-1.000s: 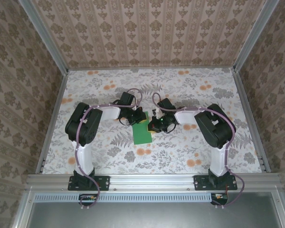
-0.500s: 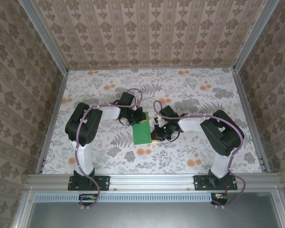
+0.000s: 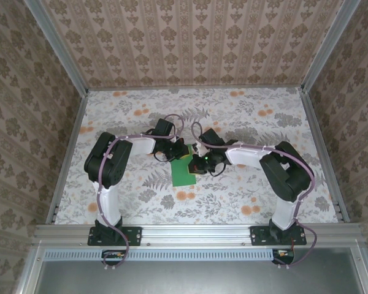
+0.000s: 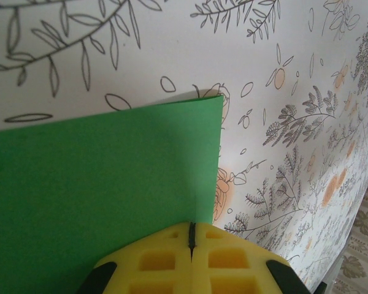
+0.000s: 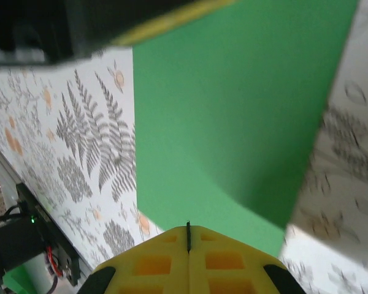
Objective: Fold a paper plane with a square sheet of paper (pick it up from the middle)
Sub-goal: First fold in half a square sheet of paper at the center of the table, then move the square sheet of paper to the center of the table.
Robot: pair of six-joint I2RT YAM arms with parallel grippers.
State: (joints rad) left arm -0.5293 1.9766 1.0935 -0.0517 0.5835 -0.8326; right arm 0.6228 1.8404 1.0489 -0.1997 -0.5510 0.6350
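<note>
Paper (image 3: 184, 174) on floral table (image 3: 251, 116), patterned walls (image 3: 190, 43) all around

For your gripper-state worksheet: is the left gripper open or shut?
Shut. The left gripper shows its yellow pads pressed together, only a thin dark seam between.

A floral-printed tabletop (image 3: 245, 116) lies between damask-papered walls (image 3: 190, 43), edged by what looks like aluminium rails (image 3: 196, 233).

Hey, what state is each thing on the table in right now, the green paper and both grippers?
Green paper: lying on the table, gripped by neither arm.
Left gripper: shut, empty, tips at the paper's edge.
Right gripper: shut, empty, tips over the paper.
</note>
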